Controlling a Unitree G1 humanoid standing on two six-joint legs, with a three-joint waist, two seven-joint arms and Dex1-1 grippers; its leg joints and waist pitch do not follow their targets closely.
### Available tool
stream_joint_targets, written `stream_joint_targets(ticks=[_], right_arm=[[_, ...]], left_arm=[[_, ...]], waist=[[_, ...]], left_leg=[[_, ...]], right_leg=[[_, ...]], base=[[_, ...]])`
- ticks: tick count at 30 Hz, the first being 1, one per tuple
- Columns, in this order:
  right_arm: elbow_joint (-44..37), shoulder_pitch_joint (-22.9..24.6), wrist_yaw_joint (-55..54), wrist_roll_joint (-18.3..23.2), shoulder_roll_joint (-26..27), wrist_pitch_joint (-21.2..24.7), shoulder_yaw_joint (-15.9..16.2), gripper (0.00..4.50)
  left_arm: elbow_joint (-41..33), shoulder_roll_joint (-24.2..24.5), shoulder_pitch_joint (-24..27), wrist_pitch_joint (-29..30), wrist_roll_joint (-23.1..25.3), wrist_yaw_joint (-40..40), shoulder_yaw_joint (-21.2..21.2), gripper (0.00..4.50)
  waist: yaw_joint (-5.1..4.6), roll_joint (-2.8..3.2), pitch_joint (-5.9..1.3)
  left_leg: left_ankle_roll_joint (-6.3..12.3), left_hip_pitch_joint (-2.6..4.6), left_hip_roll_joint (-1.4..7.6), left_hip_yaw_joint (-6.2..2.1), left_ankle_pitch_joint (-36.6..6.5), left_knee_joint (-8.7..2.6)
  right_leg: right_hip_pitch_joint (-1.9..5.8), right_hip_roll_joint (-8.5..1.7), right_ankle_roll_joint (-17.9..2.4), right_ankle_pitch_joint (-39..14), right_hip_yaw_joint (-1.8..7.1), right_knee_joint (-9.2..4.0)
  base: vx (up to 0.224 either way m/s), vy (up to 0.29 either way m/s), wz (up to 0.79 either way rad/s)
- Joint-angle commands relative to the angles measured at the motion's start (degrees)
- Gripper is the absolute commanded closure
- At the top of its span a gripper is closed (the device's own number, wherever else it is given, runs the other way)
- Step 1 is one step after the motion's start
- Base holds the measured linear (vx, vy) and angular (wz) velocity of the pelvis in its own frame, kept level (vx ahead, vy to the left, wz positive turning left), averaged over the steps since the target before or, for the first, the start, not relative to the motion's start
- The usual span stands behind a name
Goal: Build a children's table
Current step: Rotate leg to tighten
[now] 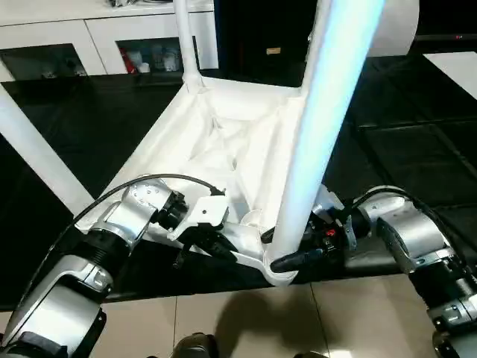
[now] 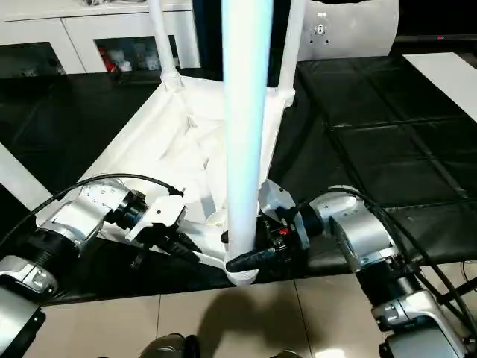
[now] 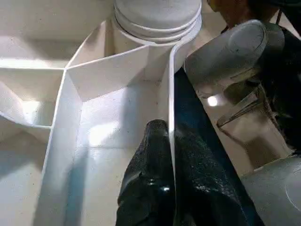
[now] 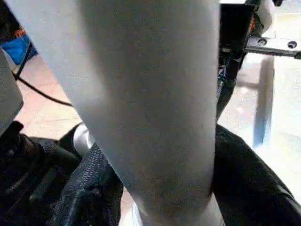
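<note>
The white children's table lies upside down on the black mat, its square top [image 1: 216, 142] showing its ribbed underside. Legs stand up from its corner sockets: the near leg [image 1: 320, 127], a back leg [image 1: 186, 45], another back leg [image 2: 294, 37] and a left leg [image 1: 37, 149]. My left gripper [image 1: 216, 246] is shut on the thin front rim of the top; the wrist view shows that rim between its fingers [image 3: 155, 179], close to the near corner socket [image 3: 157, 19]. My right gripper [image 2: 250, 259] clasps the near leg low down, its fingers [image 4: 89, 188] lying against both sides.
A white cabinet with glass doors [image 1: 45, 37] runs along the back. The black mat [image 1: 402, 127] spreads to the right, with a white sheet [image 1: 455, 67] at its far right edge. A pale cushion-like thing [image 2: 358, 26] stands behind. Tiled floor [image 1: 358, 313] lies in front.
</note>
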Motion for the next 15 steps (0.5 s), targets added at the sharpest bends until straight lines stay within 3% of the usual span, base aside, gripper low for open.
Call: stream_joint_targets(ticks=[1, 4, 5, 6, 7, 8, 11, 12, 15], right_arm=[[-0.62, 0.14, 1.36, 1.74, 1.17, 3.37, 0.29, 2.34], [-1.45, 0.58, -0.14, 2.26, 1.52, 4.99, -0.35, 2.35], [-4.42, 3.27, -7.36, 2.14, 2.46, 5.59, -2.18, 2.35], [-4.42, 3.27, -7.36, 2.14, 2.46, 5.59, -2.18, 2.35], [-5.60, 4.54, -11.43, 1.66, 3.25, 5.42, -3.16, 2.35], [-6.61, 5.92, -16.98, 0.17, 4.63, 5.10, -4.37, 2.37], [-7.34, 7.39, -25.31, -2.56, 7.08, 5.64, -6.19, 2.39], [-7.92, 8.06, -28.79, -3.21, 8.52, 6.89, -7.20, 2.41], [-10.28, 10.12, -39.92, -5.76, 13.89, 10.29, -9.59, 2.44]], left_arm=[[-0.40, -0.57, -0.44, 0.39, 0.12, -1.77, 0.05, 4.50], [-0.68, -0.59, -0.09, 1.17, -0.32, -1.07, 0.83, 4.50], [-2.55, -0.40, 1.13, 4.66, -1.72, 3.18, 3.16, 4.50], [-2.55, -0.40, 1.13, 4.66, -1.72, 3.18, 3.16, 4.50], [-3.47, -0.25, 1.69, 6.25, -2.06, 5.43, 4.12, 4.50], [-4.70, -0.15, 2.39, 8.40, -1.96, 8.38, 5.12, 4.50], [-6.59, -0.68, 3.28, 11.84, -1.90, 12.57, 6.65, 4.50], [-7.90, -1.63, 3.66, 13.76, -2.33, 14.60, 7.56, 4.50], [-11.38, -5.34, 4.70, 18.04, -1.95, 20.91, 8.66, 4.50]], waist=[[-0.40, -0.68, -4.28], [-0.47, -0.72, -4.23], [-0.45, -0.70, -4.17], [-0.22, -0.51, -3.98], [-0.56, -0.68, -3.91], [-0.49, -0.42, -4.00], [-1.48, -0.56, -3.70], [-2.06, -0.32, -3.62], [-3.26, -0.65, -3.54]], left_leg=[[4.02, 2.08, 3.15, -1.23, -11.34, -4.07], [3.63, 2.08, 3.16, -1.24, -12.07, -4.23], [3.27, 2.17, 3.21, -1.27, -12.70, -4.29], [2.50, 2.33, 3.41, -1.26, -13.19, -4.60], [2.30, 2.04, 3.25, -1.30, -13.81, -4.63], [1.19, 2.21, 3.37, -1.39, -14.68, -4.91], [-0.60, 1.96, 2.99, -1.57, -16.77, -5.26], [-1.24, 1.90, 2.90, -1.67, -17.69, -5.37], [-1.44, 1.87, 2.72, -1.64, -17.72, -5.38]], right_leg=[[2.05, -2.34, -15.96, -4.92, 1.53, -3.38], [2.10, -2.34, -15.79, -6.19, 1.56, -3.49], [2.00, -2.38, -15.63, -7.16, 1.59, -3.60], [1.79, -2.29, -15.07, -7.65, 1.72, -3.71], [1.96, -2.32, -14.91, -8.51, 1.69, -3.69], [1.96, -2.45, -13.97, -9.98, 1.75, -3.87], [1.78, -2.29, -12.70, -13.67, 1.75, -4.12], [1.80, -2.27, -12.29, -14.93, 1.74, -4.17], [1.60, -2.17, -11.68, -14.83, 1.86, -4.54]], base=[[0.000, 0.000, 0.00], [0.000, 0.000, 0.00], [0.000, 0.000, 0.00], [0.000, 0.000, 0.00], [0.000, 0.000, 0.00], [0.000, 0.000, 0.00], [0.000, 0.000, 0.00], [0.000, 0.000, 0.00], [0.000, 0.000, 0.00]])
